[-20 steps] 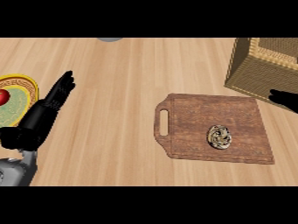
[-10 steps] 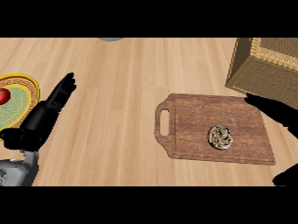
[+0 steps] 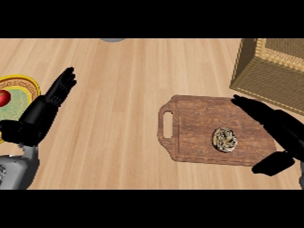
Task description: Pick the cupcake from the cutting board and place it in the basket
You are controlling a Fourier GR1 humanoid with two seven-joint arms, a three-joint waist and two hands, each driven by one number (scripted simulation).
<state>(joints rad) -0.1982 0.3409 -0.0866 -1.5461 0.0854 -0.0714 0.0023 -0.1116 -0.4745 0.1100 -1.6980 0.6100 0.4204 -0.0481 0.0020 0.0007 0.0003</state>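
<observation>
Cupcake (image 3: pixel 224 139) lies on cutting board (image 3: pixel 192 116), right hand (image 3: pixel 287 130) just beside.

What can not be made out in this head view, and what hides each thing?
- The basket: cut off by the right edge; its inside barely shows.
- The cutting board: its right end lies hidden under the right hand.
- The plate: cut off by the left edge; the left hand overlaps its lower part.
- The grey thing at the top edge: only a sliver shows.
- The cupcake: too small to tell its topping.
</observation>
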